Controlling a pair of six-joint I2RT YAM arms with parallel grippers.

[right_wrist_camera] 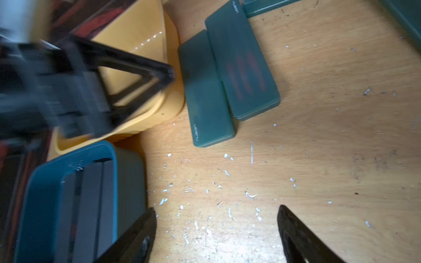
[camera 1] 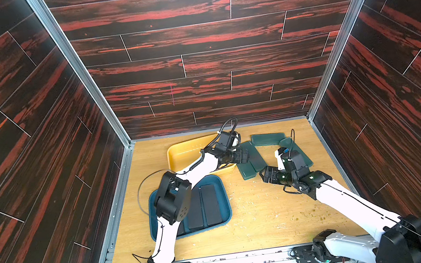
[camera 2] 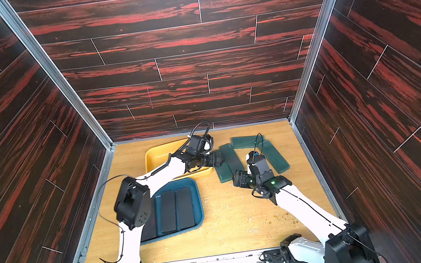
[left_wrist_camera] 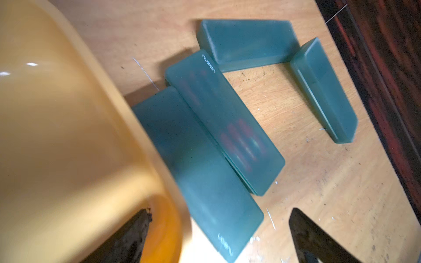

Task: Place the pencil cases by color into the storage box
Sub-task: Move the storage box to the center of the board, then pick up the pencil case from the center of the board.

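Left to right in both top views: the blue tray (camera 1: pixel 222 191) holds black pencil cases (camera 1: pixel 210 205) lying side by side, and behind it the yellow tray (camera 1: pixel 179 155) stands bare under my left end effector (camera 1: pixel 245 156), fingers apart and gripping nothing at that tray's right rim. Four green pencil cases (left_wrist_camera: pixel 224 123) lie on the table (camera 1: pixel 256 214) right of the yellow tray, two touching side by side, near my right end effector (camera 1: pixel 264 174), whose fingers (right_wrist_camera: pixel 296 232) are apart and empty.
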